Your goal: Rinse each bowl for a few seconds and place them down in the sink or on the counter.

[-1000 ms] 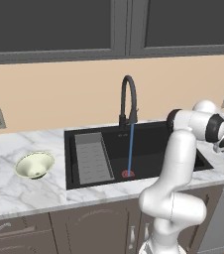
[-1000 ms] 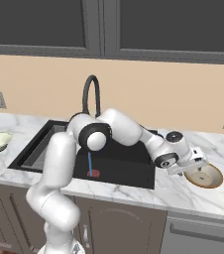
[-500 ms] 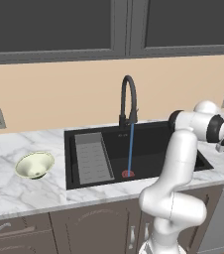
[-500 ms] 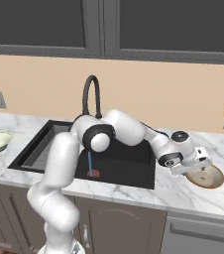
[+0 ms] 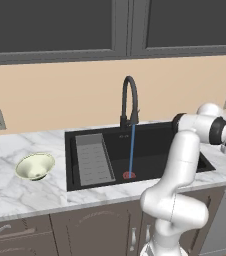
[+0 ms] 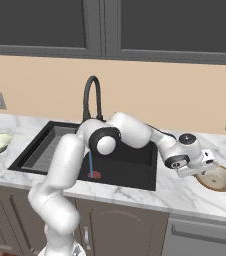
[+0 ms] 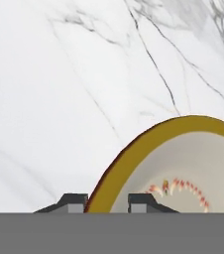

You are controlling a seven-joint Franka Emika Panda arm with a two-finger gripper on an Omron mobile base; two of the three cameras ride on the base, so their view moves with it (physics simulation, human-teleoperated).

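Gripping the beige bowl's rim

I see the pincer (image 7: 107,201) closed, one finger either side of the brownish rim of the beige bowl (image 7: 183,163), clamped. That bowl sits on the counter (image 6: 185,192), right of the sink (image 6: 130,165). Far left of the pincer, past the running faucet (image 5: 129,100), rests the cream-green bowl (image 5: 35,166).
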